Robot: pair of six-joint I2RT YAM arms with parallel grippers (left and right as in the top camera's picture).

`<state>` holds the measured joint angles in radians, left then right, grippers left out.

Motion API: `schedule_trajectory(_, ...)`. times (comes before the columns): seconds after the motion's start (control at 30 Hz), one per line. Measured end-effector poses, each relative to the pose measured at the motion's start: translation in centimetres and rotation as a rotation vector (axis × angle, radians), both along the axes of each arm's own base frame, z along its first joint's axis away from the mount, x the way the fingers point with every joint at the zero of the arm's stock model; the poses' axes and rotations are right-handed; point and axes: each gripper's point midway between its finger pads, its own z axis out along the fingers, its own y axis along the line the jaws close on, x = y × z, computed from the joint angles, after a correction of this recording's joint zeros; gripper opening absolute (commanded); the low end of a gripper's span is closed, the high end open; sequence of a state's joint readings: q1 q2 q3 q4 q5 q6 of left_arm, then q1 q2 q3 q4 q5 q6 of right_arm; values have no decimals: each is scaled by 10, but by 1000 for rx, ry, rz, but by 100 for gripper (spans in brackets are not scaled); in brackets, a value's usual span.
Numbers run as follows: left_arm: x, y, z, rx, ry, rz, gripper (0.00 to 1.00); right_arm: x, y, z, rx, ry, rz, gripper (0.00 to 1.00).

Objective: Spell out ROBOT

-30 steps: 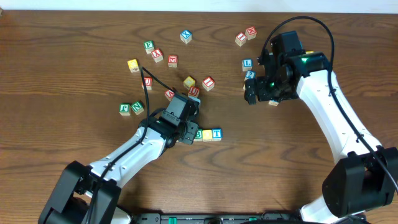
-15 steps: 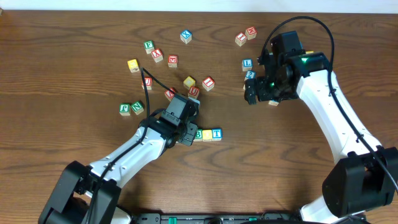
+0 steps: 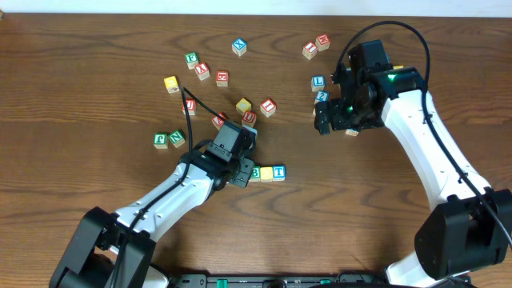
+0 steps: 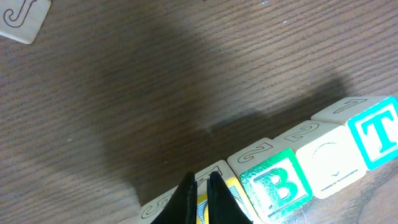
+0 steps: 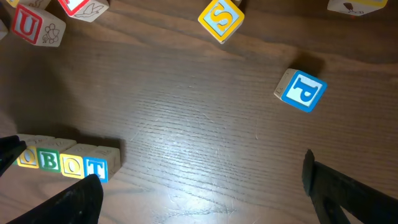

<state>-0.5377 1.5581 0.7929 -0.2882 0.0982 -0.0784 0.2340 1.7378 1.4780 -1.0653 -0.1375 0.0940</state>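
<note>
A row of letter cubes stands at the table's front middle. In the left wrist view it reads yellow cube (image 4: 231, 194), green B (image 4: 273, 184), pale yellow cube (image 4: 329, 165), blue T (image 4: 377, 133). My left gripper (image 4: 199, 184) is shut with nothing between its fingers, its tips over the leftmost yellow cube. Overhead, the left gripper (image 3: 240, 171) hides that cube; B (image 3: 255, 172), the yellow cube (image 3: 266, 173) and T (image 3: 278, 171) show. My right gripper (image 5: 200, 174) hangs open over bare wood, right of the row (image 5: 61, 162). Which green cube is the R is unreadable.
Loose cubes lie scattered behind the row: green ones (image 3: 192, 58) (image 3: 161, 140) (image 3: 176, 138), a yellow one (image 3: 170, 82), a yellow S (image 5: 221, 18), a blue P (image 5: 301, 90), red-lettered ones (image 3: 268, 106). Two more cubes (image 3: 315, 46) sit at the far right.
</note>
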Motion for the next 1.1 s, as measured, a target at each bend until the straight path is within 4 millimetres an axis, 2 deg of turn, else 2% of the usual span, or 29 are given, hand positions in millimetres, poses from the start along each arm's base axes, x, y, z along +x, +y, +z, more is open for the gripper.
schedule_trajectory(1.1, -3, 1, -1, 3, 16, -3, 7, 0, 0, 0, 0, 0, 0, 99)
